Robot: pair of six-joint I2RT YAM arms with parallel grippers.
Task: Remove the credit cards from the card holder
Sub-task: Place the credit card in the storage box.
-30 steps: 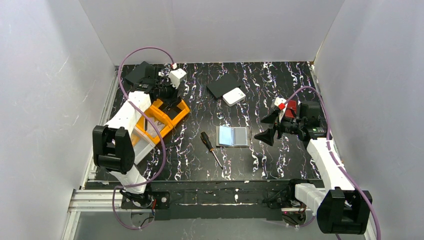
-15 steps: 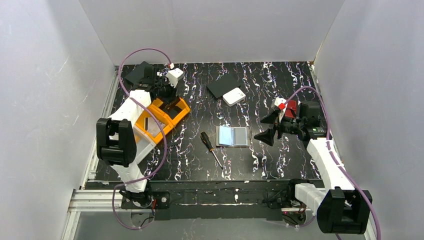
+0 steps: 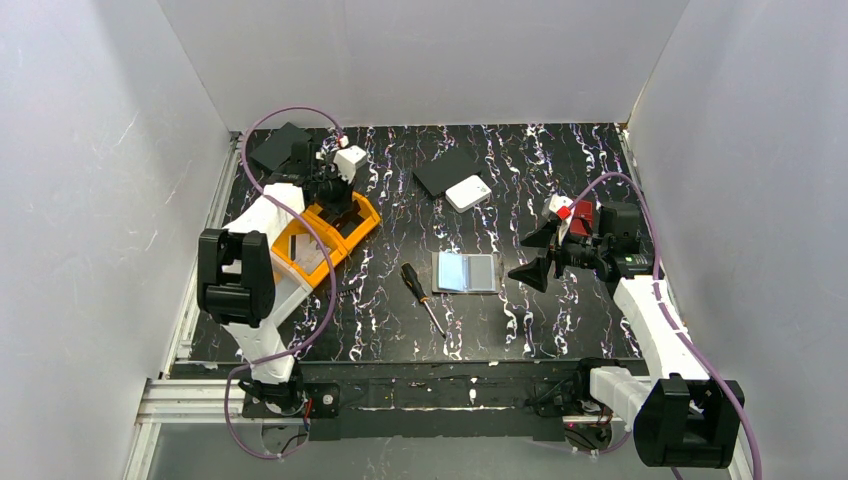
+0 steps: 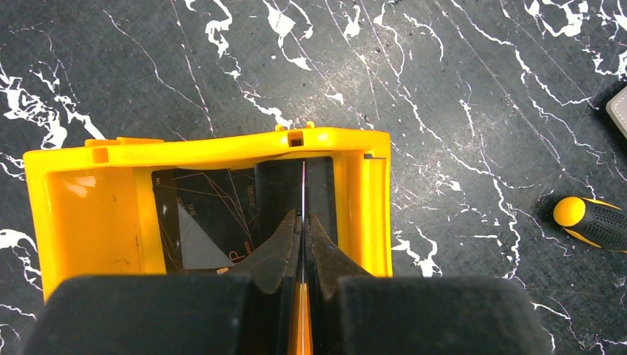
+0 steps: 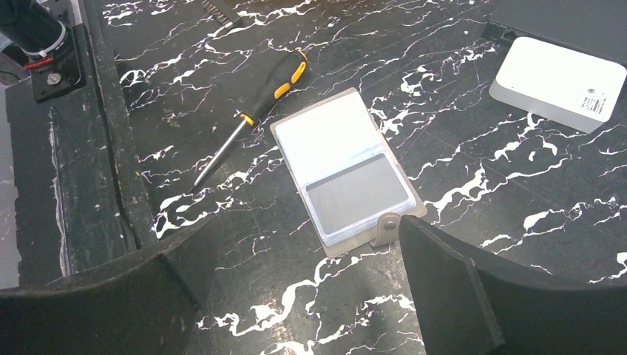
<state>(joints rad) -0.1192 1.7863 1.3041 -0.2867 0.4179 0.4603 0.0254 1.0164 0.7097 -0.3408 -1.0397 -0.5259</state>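
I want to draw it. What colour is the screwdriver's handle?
The screwdriver handle is black with orange-yellow patches, clearest in the right wrist view.

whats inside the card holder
The card holder lies open and flat. One half shows a pale blue card, the other a grey card. Whatever is stacked beneath those two is covered and cannot be seen.

In the left wrist view the right edge cut off the screwdriver (image 4: 591, 222), leaving only its handle end, and the card holder (image 4: 619, 111) showed as a mere corner. The left hand (image 4: 303, 220) hid the orange bin's (image 4: 214, 148) near wall and part of the dark flat pieces (image 4: 200, 214) inside. A thin pale line above its pressed-together tips was too fine to identify. From the right wrist, the flat black rectangle (image 5: 569, 18) ran off the top edge. How many credit cards (image 5: 360, 194) the card holder (image 5: 384, 228) held could not be told.
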